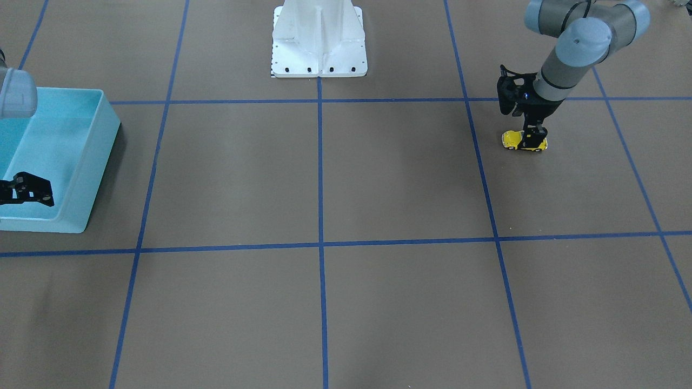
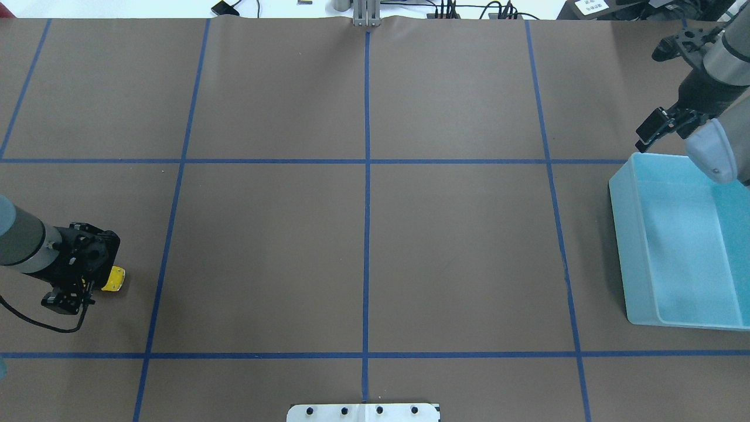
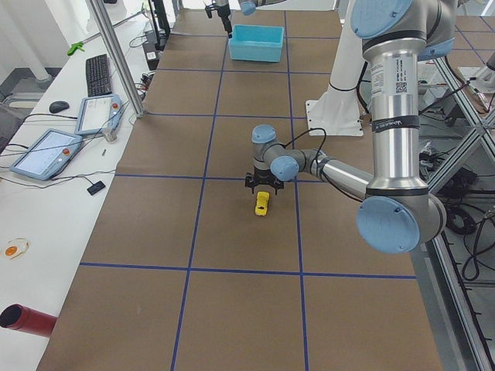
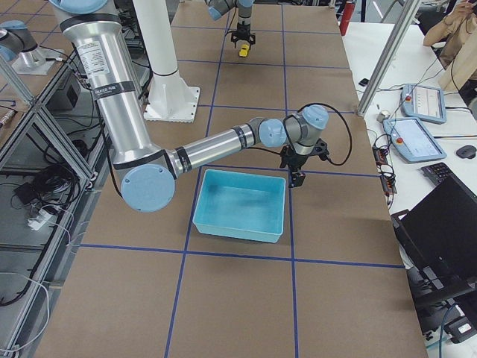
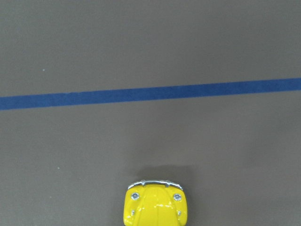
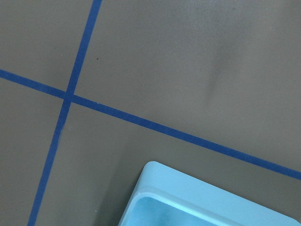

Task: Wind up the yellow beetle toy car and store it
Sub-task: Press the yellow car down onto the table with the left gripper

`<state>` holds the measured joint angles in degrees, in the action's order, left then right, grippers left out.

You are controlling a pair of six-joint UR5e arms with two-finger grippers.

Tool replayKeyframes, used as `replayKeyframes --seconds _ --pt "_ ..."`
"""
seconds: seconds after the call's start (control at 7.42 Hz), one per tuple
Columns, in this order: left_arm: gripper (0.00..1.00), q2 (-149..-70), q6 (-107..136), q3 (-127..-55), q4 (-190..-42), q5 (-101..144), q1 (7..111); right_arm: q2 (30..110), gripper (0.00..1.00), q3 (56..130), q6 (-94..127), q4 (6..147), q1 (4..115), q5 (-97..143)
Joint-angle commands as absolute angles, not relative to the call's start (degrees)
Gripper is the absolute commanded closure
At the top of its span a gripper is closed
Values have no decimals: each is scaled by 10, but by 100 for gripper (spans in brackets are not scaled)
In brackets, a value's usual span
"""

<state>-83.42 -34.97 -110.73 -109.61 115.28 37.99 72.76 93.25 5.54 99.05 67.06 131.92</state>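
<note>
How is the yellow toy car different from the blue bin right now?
The yellow beetle toy car is tiny and bright yellow; the bin is far larger, pale blue and open-topped. The car sits at the robot's left end of the table, the bin at its right end. The left pincer hovers open above the car; the right pincer hangs beside the bin's corner, not over it. Both rest on the brown table.

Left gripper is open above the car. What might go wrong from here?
1. The car is tiny and the left gripper stands over it; it has no grip on the car yet, so the car may slip during winding.
2. The bin sits at the table's opposite end, by the right gripper; a long carry or handover could drop the car.
</note>
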Motion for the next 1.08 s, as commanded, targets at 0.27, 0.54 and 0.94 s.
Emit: replayKeyframes --seconds 0.27,0.54,0.94 --pt "0 -852 -349 -1082 -1098 1150 379 728 0 933 55 991 671 1319" --pt "0 -852 -349 -1075 -1098 1150 377 728 0 933 55 991 671 1319" --pt "0 -856 -349 -1067 -1097 1150 374 728 0 933 55 991 671 1319"
